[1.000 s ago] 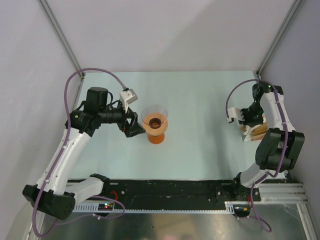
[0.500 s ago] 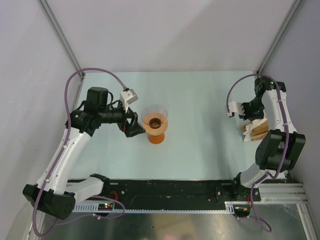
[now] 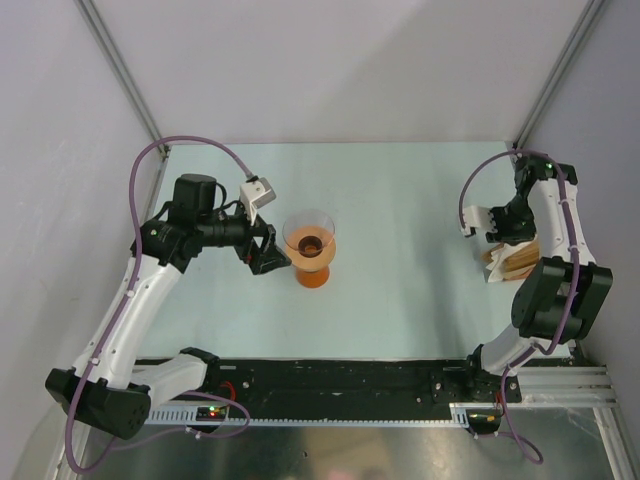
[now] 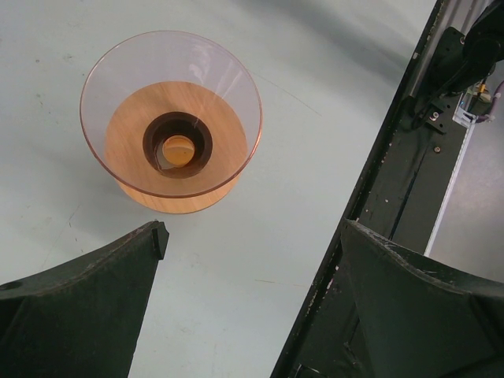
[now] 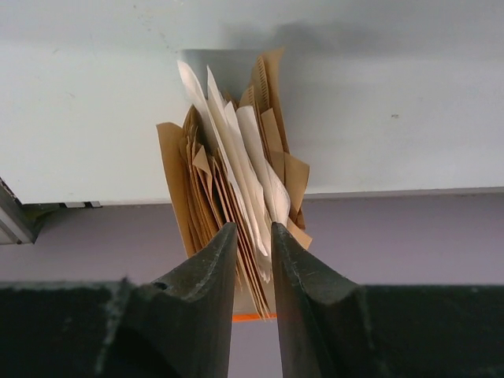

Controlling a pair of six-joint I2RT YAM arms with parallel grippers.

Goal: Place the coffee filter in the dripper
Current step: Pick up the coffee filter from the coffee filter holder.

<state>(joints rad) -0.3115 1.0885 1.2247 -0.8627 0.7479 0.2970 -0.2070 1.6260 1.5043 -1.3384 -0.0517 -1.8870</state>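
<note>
The dripper (image 3: 310, 245), a clear cone on an orange base, stands upright on the table; in the left wrist view the dripper (image 4: 172, 118) is empty. My left gripper (image 3: 266, 253) waits just left of it, open (image 4: 252, 228), with nothing between the fingers. At the right edge my right gripper (image 3: 498, 236) points into a stack of tan and white paper filters (image 3: 512, 260). In the right wrist view its jaws (image 5: 253, 228) stand a little apart. The edges of a white coffee filter (image 5: 260, 169) and some tan sheets hang in the gap, not pinched.
The filter stack (image 5: 228, 173) stands on edge against the right wall (image 3: 600, 150). A black rail (image 3: 350, 385) with the arm bases runs along the near edge; the same rail (image 4: 394, 157) lies well in front of and below the left gripper.
My right gripper has shifted slightly away and to the right at the filter stack, and its jaws have parted from shut. The left arm and the dripper have not moved.
</note>
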